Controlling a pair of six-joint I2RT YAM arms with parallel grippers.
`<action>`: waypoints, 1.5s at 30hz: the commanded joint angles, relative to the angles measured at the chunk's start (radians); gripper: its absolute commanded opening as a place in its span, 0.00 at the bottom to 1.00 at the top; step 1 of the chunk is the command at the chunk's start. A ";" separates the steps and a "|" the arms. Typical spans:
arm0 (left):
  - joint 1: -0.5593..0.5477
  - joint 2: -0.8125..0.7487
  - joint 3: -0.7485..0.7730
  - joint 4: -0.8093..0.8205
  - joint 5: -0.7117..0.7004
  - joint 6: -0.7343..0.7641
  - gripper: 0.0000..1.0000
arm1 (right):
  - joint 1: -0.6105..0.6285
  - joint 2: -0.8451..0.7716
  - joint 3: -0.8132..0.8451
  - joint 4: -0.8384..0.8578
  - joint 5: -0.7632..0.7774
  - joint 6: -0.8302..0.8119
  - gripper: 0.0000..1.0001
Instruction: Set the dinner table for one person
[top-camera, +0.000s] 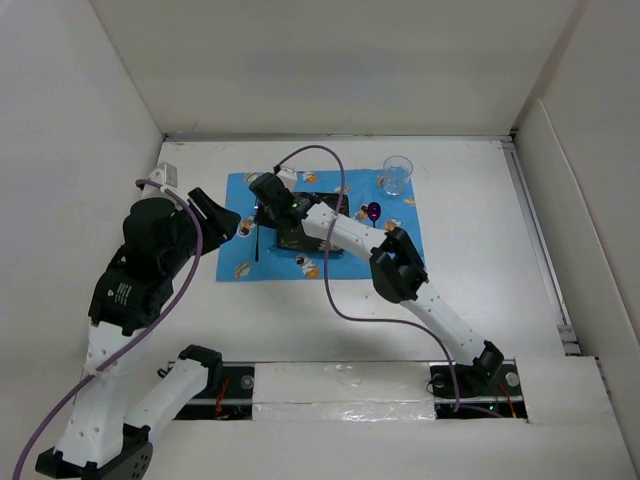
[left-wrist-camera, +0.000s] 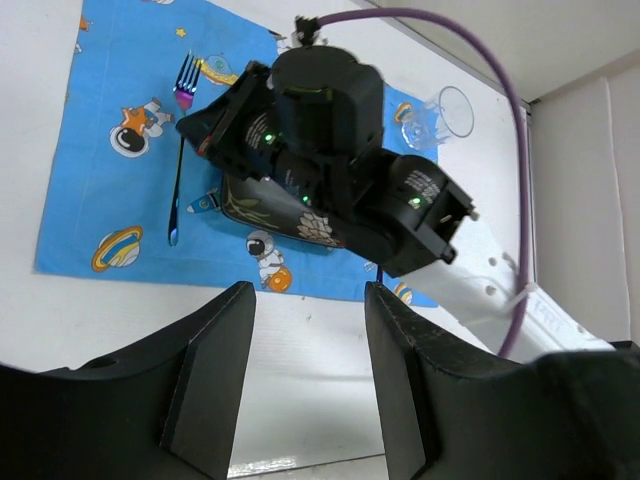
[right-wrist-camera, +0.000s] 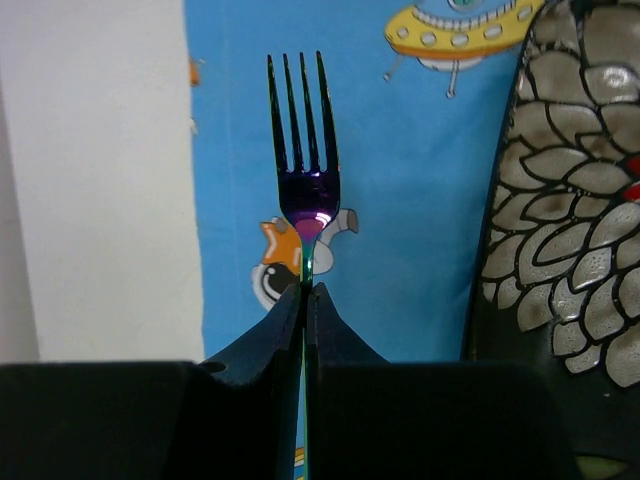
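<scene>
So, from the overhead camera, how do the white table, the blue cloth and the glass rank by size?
Largest to smallest:
1. white table
2. blue cloth
3. glass
All three clearly differ, so there are no ties.

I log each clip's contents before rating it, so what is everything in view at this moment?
dinner table: one, white, under everything.
placemat: one, blue with space cartoons, mid-table.
plate: one, dark with a leaf pattern, on the placemat.
fork: one, iridescent purple, left of the plate, over the placemat.
glass: one, clear, at the placemat's far right corner.
purple item: one, on the placemat right of the plate, possibly a spoon, partly hidden.
left gripper: black, open and empty, near the placemat's left side.
right gripper: black, shut on the fork's handle.
</scene>
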 joint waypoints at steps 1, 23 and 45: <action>-0.008 0.008 0.052 0.014 -0.007 -0.010 0.45 | 0.011 -0.006 0.041 0.023 0.042 0.059 0.00; -0.041 0.029 0.068 0.017 -0.047 -0.010 0.46 | 0.020 0.004 -0.071 0.071 0.016 0.049 0.27; -0.041 0.196 0.240 0.156 -0.100 0.062 0.58 | -0.025 -0.918 -0.549 0.065 -0.047 -0.290 0.70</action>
